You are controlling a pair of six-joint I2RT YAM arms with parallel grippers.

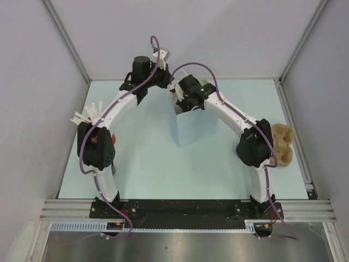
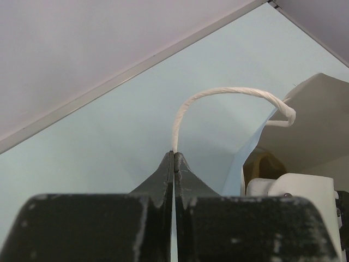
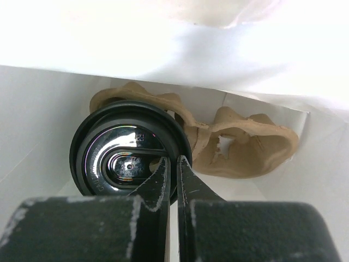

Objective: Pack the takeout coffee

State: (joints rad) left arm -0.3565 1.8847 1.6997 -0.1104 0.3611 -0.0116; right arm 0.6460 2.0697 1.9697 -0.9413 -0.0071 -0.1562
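Observation:
The takeout coffee [image 3: 117, 155], a black cup with a round black sip lid, sits in a brown pulp carrier [image 3: 251, 150] inside the pale-blue paper bag [image 1: 193, 128]. My right gripper [image 3: 173, 161] reaches down into the bag's mouth [image 1: 185, 103], its jaws closed on the lid's right rim. My left gripper [image 2: 174, 155] is shut on the bag's white twisted handle [image 2: 218, 94], holding it up beside the bag's top edge [image 2: 316, 125]; in the top view it is at the bag's far left corner [image 1: 166, 82]. The cup is hidden in the top view.
A second brown pulp carrier [image 1: 282, 143] lies at the table's right edge beside the right arm's elbow. White straws [image 1: 87, 115] stick out at the left behind the left arm. The bag's white inner walls [image 3: 43, 109] close in around the cup. Grey walls surround the table.

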